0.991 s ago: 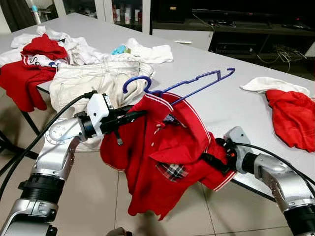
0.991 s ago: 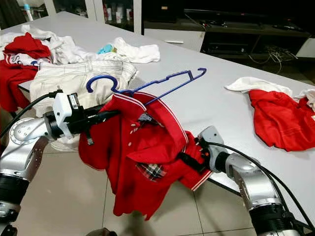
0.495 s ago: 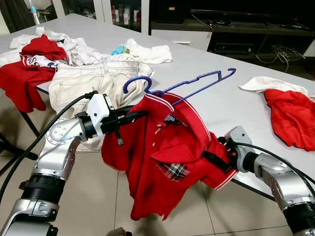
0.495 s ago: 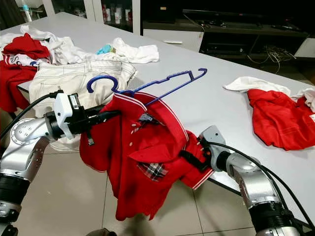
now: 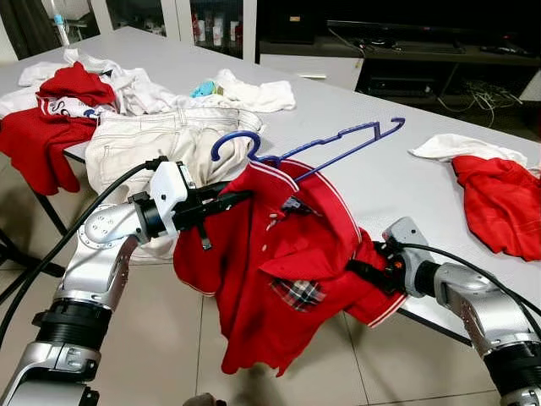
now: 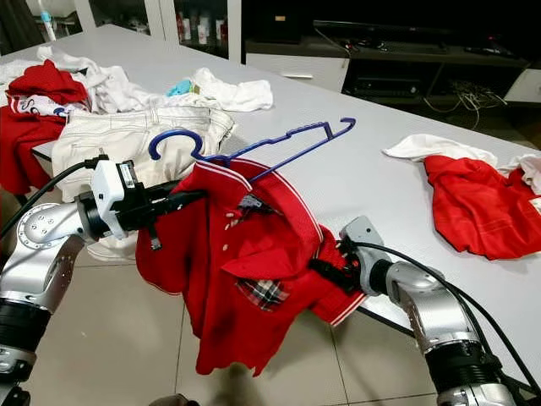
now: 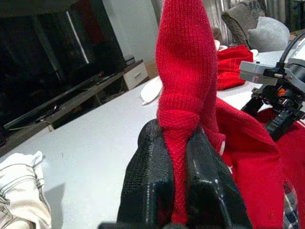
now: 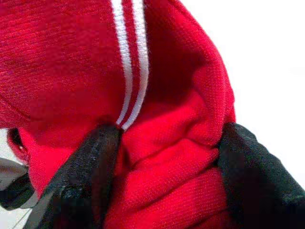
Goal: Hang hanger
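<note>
my left gripper [image 5: 241,196] reaches in from the left at the shoulder of the red polo shirt [image 5: 279,279]; jaws nearly together, pinching a bunched ridge of the red knit, which stands up between the two black fingers [image 7: 147,181] in the left wrist view. my right gripper [image 5: 365,272] is at the shirt's lower right side, just off the near edge of the tabletop [image 5: 380,182]; jaws part-way open with a thick fold of red fabric filling the gap and the white-striped collar trim reaching it, one black finger [image 8: 90,167] pressed on each side of the fold. the shirt hangs between my two arms, over the floor, its plaid inner lining [image 5: 296,293] showing near the middle and the hem dangling free. the blue hanger [image 5: 325,144] is partly threaded into the collar: the hook [image 5: 234,140] sticks out at the upper left of the collar, one bare arm of the hanger juts up and to the right over the tabletop, tilted. i cannot tell how far the other arm sits inside the shirt. on the tabletop behind: a pair of cream trousers [image 5: 161,139] just beyond my left gripper, a heap of red and white clothes [image 5: 68,93] at far left, another red garment [image 5: 503,203] with a white cloth [image 5: 461,145] at right.
</note>
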